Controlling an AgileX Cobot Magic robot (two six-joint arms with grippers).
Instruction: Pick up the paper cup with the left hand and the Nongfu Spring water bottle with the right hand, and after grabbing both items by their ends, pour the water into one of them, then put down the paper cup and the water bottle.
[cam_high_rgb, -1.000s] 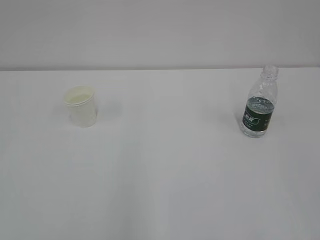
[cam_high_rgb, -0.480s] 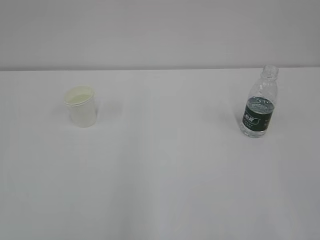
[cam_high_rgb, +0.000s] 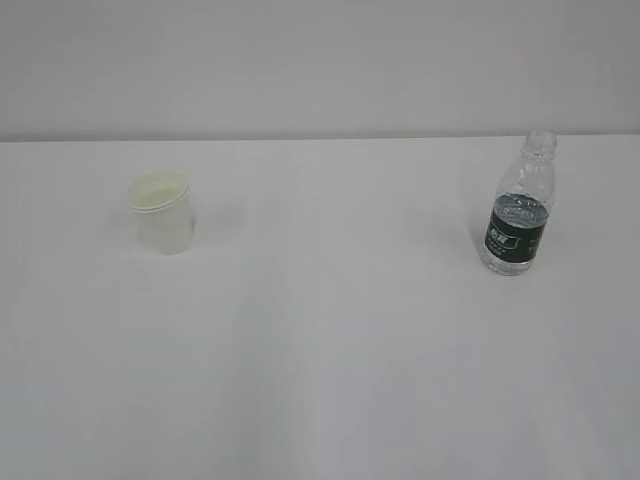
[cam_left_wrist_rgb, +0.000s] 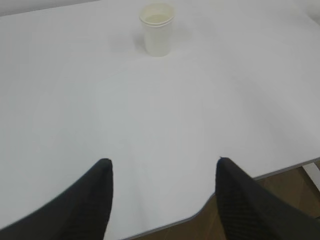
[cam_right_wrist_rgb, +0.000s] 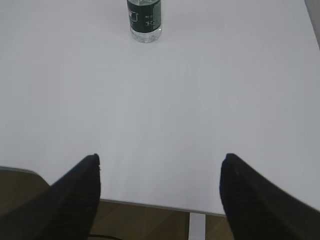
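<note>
A white table (cam_high_rgb: 320, 330) carries two things, both standing upright and well apart. The paper cup (cam_high_rgb: 161, 212) stands toward the left edge; the water bottle (cam_high_rgb: 518, 205), uncapped and dark-labelled, stands toward the right edge. Over the last second neither has moved, so no pick-up has begun and pouring lies well ahead.

From the wrist cameras, the left hand (cam_left_wrist_rgb: 162, 197) hangs above the near edge of the table, fingers spread and empty, with the cup far ahead of it. Its fingers have drawn in only very slightly. The right hand (cam_right_wrist_rgb: 160, 192) hangs likewise at the near edge, fingers spread wide and empty, facing the bottle.

Neither arm shows in the outside view. The bottle's top is cut off in the right wrist view. Water (cam_high_rgb: 512, 252) seems to reach about the label's top, though the level is hard to read. Whether the cup holds anything cannot be told.
</note>
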